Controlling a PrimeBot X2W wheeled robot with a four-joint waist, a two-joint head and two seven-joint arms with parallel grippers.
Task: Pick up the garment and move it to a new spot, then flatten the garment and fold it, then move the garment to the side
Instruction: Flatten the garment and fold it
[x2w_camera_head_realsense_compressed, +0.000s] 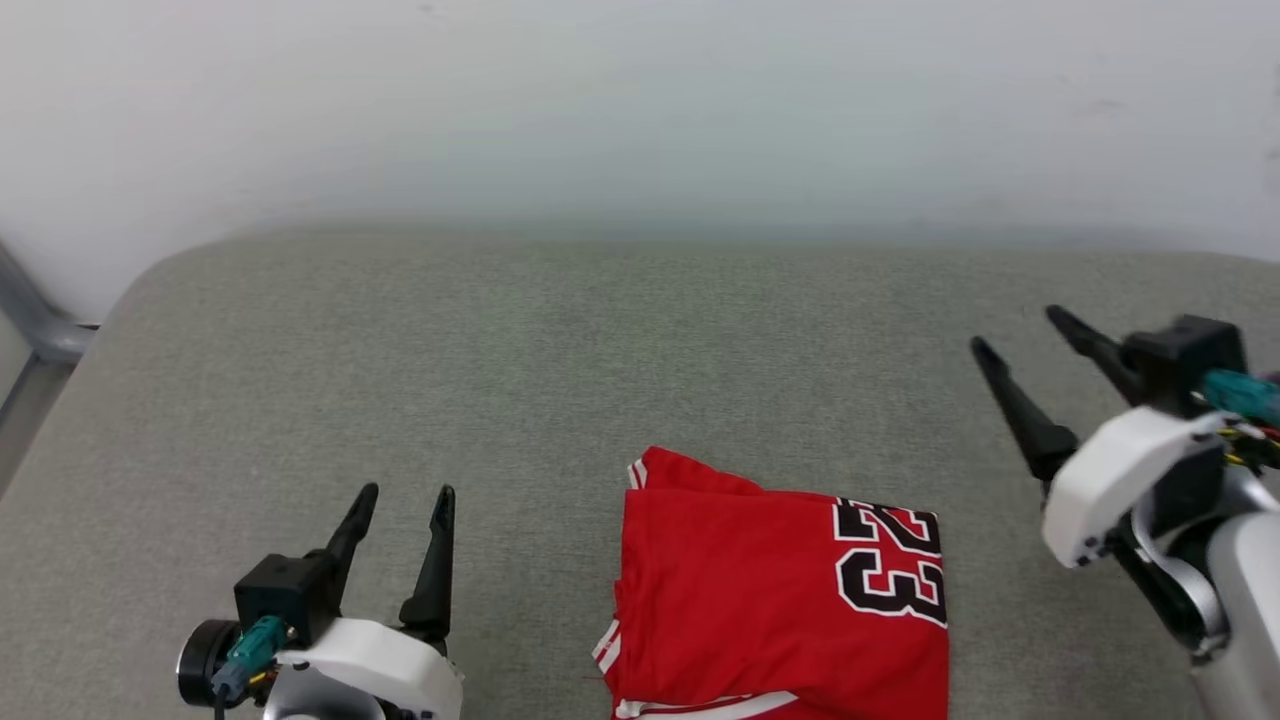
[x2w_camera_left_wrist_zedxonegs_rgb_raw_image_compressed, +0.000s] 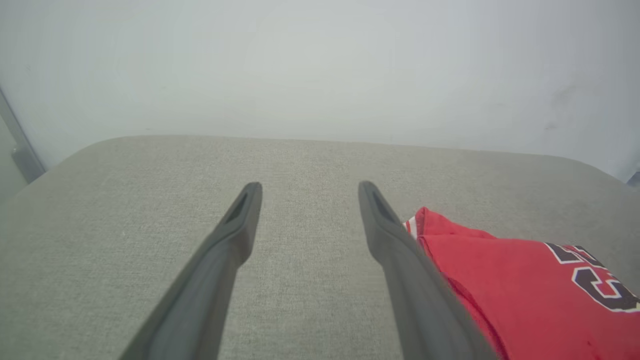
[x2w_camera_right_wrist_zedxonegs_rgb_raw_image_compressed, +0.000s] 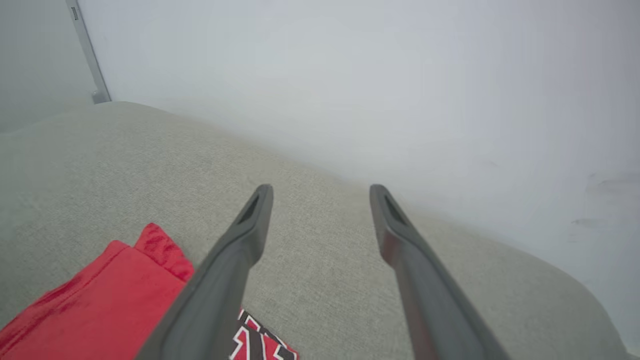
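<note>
The garment lies folded into a compact red rectangle at the front middle of the grey cushion, its black-and-white "23" facing up on the right side and white striped trim at its left and bottom edges. My left gripper stands open to the left of it, apart from the cloth. My right gripper hovers open above and to the right, holding nothing. In the left wrist view the garment sits right of the open left gripper. In the right wrist view the garment lies lower left of the open right gripper.
The grey fabric cushion spans the whole work area, with a pale wall behind it. A grey metal frame bar stands at the far left edge. Bare cushion lies behind and to both sides of the garment.
</note>
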